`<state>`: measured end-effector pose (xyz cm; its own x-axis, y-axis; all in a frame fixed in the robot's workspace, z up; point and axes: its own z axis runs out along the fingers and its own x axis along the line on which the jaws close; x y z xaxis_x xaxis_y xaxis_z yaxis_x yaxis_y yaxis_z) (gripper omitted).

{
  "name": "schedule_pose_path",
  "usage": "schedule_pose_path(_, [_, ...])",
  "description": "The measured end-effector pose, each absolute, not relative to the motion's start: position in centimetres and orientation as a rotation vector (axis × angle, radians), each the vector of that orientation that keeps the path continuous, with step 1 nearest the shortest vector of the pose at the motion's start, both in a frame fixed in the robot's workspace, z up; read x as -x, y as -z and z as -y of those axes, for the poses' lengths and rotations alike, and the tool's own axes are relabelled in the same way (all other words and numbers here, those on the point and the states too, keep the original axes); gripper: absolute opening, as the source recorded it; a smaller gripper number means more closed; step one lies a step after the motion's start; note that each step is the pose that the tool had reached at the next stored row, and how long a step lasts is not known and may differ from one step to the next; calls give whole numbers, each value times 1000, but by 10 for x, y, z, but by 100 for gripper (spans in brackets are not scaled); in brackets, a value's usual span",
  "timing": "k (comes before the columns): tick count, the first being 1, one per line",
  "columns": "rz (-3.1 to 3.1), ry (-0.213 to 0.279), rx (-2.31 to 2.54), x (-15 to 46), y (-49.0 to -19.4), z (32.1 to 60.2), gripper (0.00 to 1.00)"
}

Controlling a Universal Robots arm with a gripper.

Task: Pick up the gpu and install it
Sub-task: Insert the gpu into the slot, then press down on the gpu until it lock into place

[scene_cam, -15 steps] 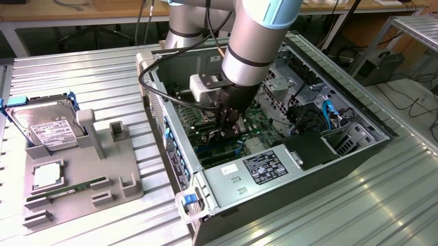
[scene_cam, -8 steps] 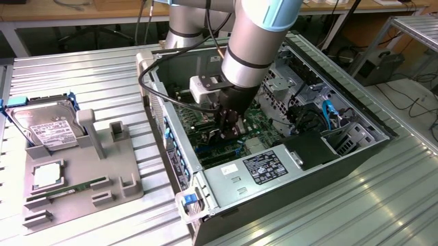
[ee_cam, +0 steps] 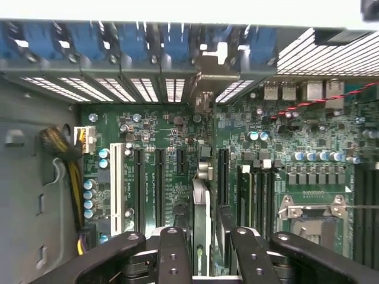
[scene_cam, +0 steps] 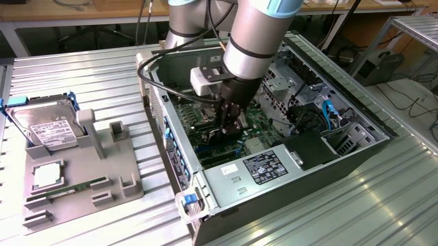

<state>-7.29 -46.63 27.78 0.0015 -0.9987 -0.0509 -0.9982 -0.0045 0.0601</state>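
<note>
Gripper [ee_cam: 201,254], reaching down into the open PC case [scene_cam: 356,148], w/ fingers [ee_cam: 173,254] apart, flanking the gpu [ee_cam: 201,219]. Gpu stands on edge above a motherboard [ee_cam: 284,142] slot, mid-board; its bracket [ee_cam: 204,89] meets the slotted rear wall. Beyond case, toward the exterior view's left: grey tray [scene_cam: 120,169] w/ hard drive [scene_cam: 44,128].

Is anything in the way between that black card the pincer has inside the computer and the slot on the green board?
Nothing visible blocks it. The pincer stands on either side of the gpu, which stands on edge over the motherboard, in line with the slots. The card's lower edge is hidden, so whether it is seated cannot be told.
</note>
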Motion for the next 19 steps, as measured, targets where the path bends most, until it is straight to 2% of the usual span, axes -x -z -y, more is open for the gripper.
schedule_pose_path(7, [2212,120,-2219,75,-289,466,33])
schedule_pose_path(10, [2209,106,-2216,79,-289,463,13])
schedule_pose_path(11, [2208,103,-2215,79,-289,462,11])
schedule_pose_path(19, [2206,96,-2212,80,-288,459,11])
